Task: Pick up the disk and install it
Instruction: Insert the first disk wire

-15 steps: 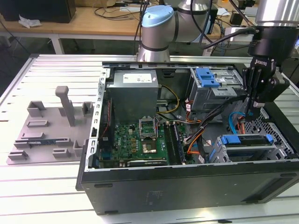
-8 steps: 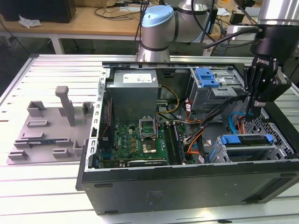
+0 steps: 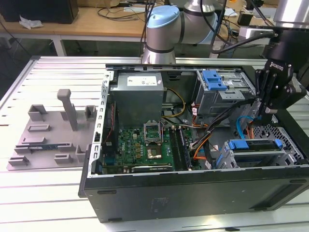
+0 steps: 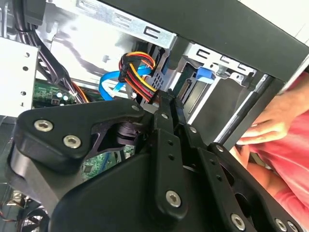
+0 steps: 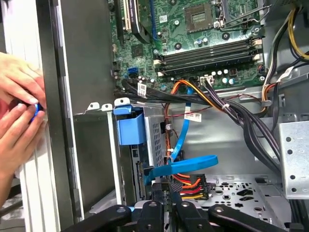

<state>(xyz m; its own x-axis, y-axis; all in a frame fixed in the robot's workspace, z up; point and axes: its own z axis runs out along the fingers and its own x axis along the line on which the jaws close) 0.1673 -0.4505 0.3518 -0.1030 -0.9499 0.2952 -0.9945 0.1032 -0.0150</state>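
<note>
We found the gripper [image 3: 262, 112] at the right of the exterior view, its fingers [image 4: 167, 121] drawn together on something thin, above the drive cage [image 3: 231, 162]. The disk [image 3: 256, 147] sat in that cage, lower right, within its blue carrier. A person's hands held a small blue thing beside the case [image 3: 193, 193]

The tool [image 4: 169, 102] is matt black metal. The disk [image 3: 254, 144] has a smooth blue plastic frame. The worktop [image 3: 48, 212] is ribbed pale metal.

Bright even light, soft shadows, slight blur
</note>
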